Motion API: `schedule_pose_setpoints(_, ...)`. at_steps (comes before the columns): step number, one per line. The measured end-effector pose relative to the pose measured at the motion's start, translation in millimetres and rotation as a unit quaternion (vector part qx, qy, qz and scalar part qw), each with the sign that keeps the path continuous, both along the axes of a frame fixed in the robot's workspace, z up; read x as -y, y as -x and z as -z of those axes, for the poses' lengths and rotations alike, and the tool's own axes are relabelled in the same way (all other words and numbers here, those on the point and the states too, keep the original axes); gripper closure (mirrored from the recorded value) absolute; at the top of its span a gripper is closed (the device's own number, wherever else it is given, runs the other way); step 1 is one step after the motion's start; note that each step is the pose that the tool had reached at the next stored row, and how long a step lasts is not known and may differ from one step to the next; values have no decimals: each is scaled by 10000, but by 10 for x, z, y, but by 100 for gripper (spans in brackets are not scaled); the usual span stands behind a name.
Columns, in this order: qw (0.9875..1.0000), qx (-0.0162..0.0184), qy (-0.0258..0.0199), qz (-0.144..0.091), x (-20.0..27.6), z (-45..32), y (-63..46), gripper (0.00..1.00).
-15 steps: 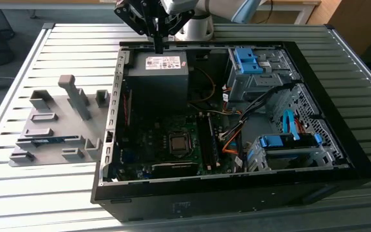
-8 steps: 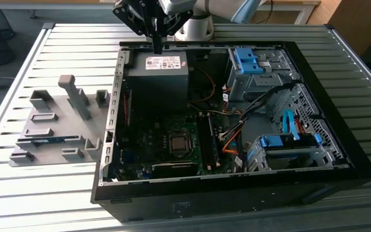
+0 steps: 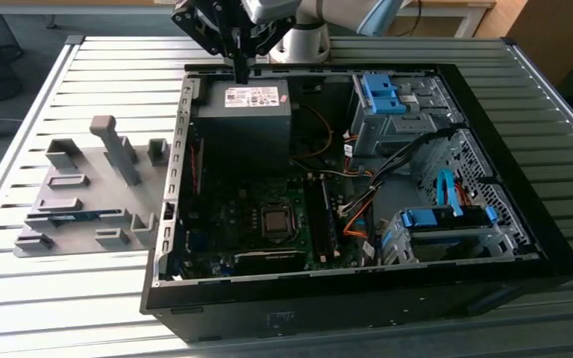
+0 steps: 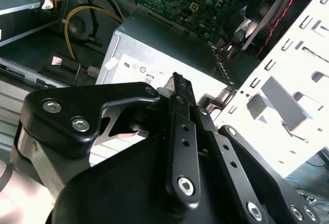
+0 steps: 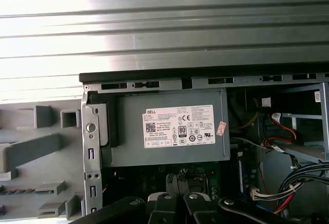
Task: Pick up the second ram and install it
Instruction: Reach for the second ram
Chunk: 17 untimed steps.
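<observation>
Blue-green second ram [image 3: 71, 217] stands on its long edge in the grey fixture [image 3: 95, 170] on the exterior view's left of the computer case [image 3: 366, 302], its long axis pointing at the case wall, well apart from the claw [image 3: 239, 74], which hangs pressed together and apparently empty above the case's power supply [image 3: 251, 127].

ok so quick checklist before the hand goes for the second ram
1. Second ram standing in the grey holder tray, exterior view's left: ok.
2. Hand over the ram: not ok, it hangs above the power supply.
3. Hand open for a grasp: not ok, it looks shut and empty.
4. Free ram slot on the motherboard: cannot tell.
5. Computer case side open: ok.
</observation>
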State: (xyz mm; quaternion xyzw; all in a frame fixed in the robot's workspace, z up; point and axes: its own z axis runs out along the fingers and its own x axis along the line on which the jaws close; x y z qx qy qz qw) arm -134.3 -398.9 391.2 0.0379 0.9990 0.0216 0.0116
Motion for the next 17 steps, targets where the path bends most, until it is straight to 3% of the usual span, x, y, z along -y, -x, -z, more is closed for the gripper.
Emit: schedule_pose_setpoints(17,10000,-25,0,0,0,18,43,89)
